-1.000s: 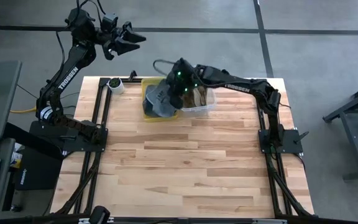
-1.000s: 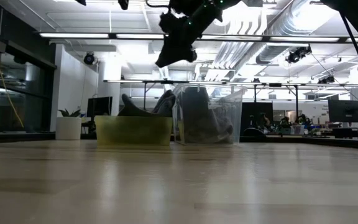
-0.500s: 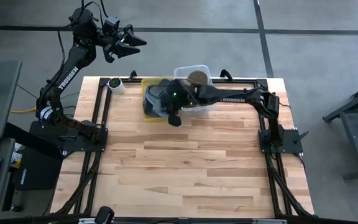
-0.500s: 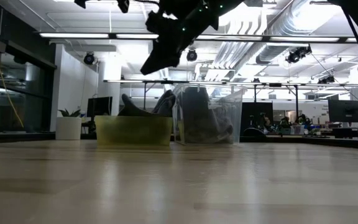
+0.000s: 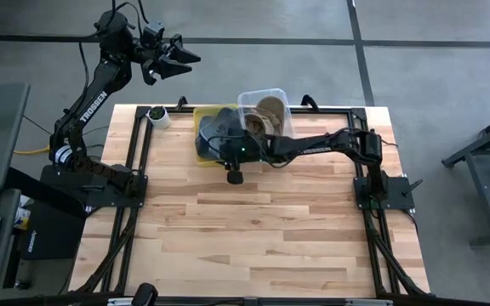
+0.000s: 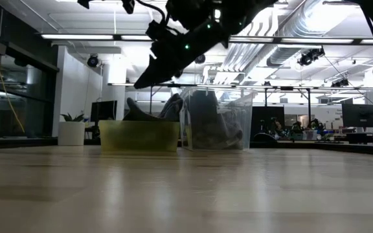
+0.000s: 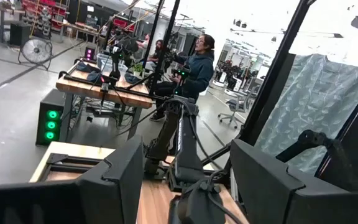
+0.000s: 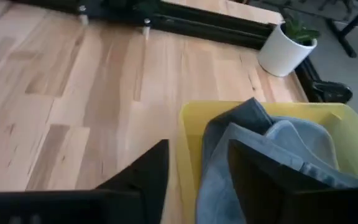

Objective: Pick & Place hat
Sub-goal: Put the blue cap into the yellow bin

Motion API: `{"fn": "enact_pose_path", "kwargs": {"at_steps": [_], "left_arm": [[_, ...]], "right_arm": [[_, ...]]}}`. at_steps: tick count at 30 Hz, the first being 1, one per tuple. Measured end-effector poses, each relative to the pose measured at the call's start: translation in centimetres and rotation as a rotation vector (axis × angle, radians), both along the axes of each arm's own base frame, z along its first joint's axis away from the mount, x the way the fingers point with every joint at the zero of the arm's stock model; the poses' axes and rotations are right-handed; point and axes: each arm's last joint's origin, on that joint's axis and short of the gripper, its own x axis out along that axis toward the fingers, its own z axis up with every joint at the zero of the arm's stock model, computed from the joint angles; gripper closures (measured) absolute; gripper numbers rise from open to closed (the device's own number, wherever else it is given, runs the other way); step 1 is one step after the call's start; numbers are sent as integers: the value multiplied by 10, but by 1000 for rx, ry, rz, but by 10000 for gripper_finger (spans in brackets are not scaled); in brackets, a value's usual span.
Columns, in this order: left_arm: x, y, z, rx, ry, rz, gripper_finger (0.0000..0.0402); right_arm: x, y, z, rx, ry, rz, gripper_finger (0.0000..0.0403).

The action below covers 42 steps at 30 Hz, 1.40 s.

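Grey hats (image 5: pixel 213 129) lie heaped in a yellow bin (image 5: pixel 201 155) at the table's far middle; they also show in the right wrist view (image 8: pixel 278 146). A tan hat (image 5: pixel 266 109) lies in the clear bin (image 5: pixel 260 92) beside it. My right gripper (image 5: pixel 229 163) hangs open and empty above the table by the yellow bin's near edge (image 8: pixel 188 134). It shows dark and tilted in the low view (image 6: pixel 149 72). My left gripper (image 5: pixel 179 57) is open and empty, raised high beyond the table's far left corner.
A small white pot with a plant (image 5: pixel 157 116) stands at the far left, beside the yellow bin, and shows in the right wrist view (image 8: pixel 286 50). Bare wood (image 5: pixel 253 229) spreads over the table's middle and near part. People (image 7: pixel 197 62) are in the room beyond.
My right gripper has moved from above the two bins toward the table's near edge and a little to the left, coming down by the yellow bin's near side. The clear bin with the tan hat has come into sight.
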Motion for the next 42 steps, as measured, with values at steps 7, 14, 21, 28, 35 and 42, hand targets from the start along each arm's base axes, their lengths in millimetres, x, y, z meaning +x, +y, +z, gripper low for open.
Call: {"fn": "enact_pose_path", "kwargs": {"at_steps": [7, 14, 21, 28, 35, 42], "left_arm": [[0, 0, -1, -46, 18, -10, 200], [0, 0, -1, -82, 29, -9, 200], [0, 0, -1, -100, 34, -10, 200], [0, 0, -1, -115, 39, -12, 200], [0, 0, -1, -116, 39, -11, 200], [0, 0, -1, -114, 40, -17, 200]], "right_arm": [[0, 14, -10, -83, -79, -136, 183], [18, 32, -36, -160, -33, -183, 174], [41, 34, -51, -306, -19, -412, 173], [46, 34, -46, -288, -43, -447, 176], [43, 32, -48, -272, -32, -512, 193], [44, 33, -49, -260, -34, -497, 250]]}}
